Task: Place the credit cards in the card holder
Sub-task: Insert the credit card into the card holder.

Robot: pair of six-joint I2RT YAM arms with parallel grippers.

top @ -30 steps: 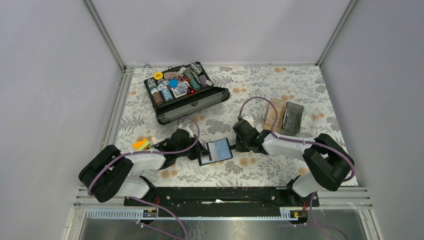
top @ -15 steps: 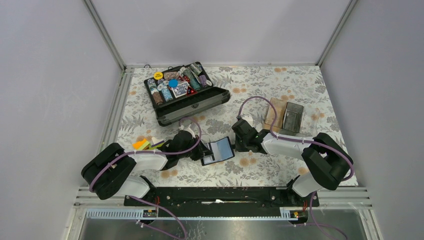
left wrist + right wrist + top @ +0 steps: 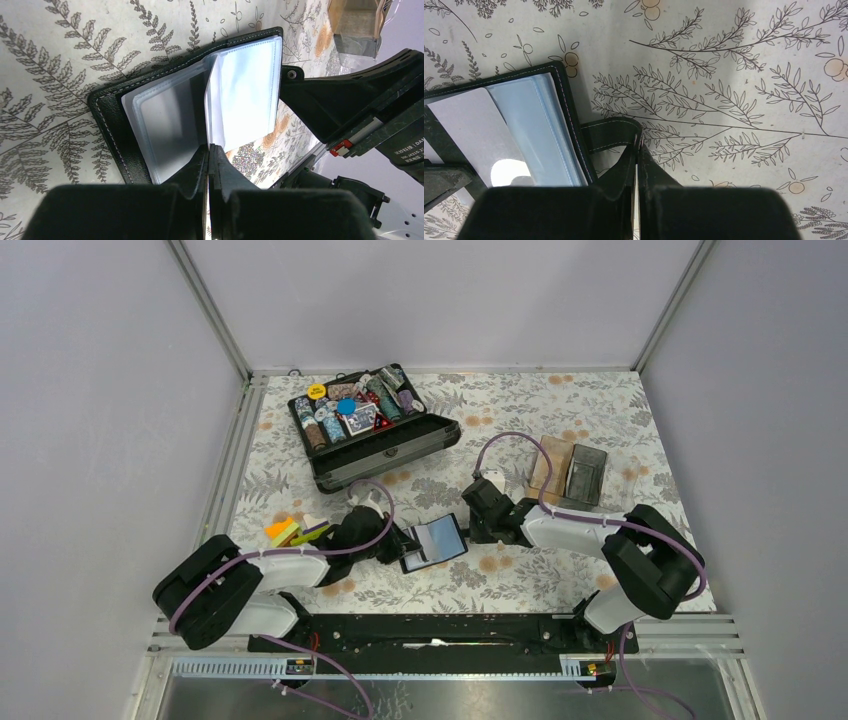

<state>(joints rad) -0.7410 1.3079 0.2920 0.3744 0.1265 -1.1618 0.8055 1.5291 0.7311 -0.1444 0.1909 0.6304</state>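
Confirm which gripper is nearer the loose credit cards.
Left. The left gripper, pinching the left side of the card holder, sits just right of the credit cards. The right gripper grips the opposite side of the card holder, farther away.

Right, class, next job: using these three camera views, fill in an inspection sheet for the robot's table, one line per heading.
Surface: floral tablecloth, lying flat.
Job's things: wallet open at the centre front; loose cards stacked near the left edge, outside it.
Clutter: open case of poker chips at the back left; tray at the right.
Pincers: left pincer shut, apparently on a clear sleeve of the wallet; right pincer shut on its strap.
Cables: purple cables loop up behind each pincer.
Surroundings: grey walls and a metal frame; nothing else seen.
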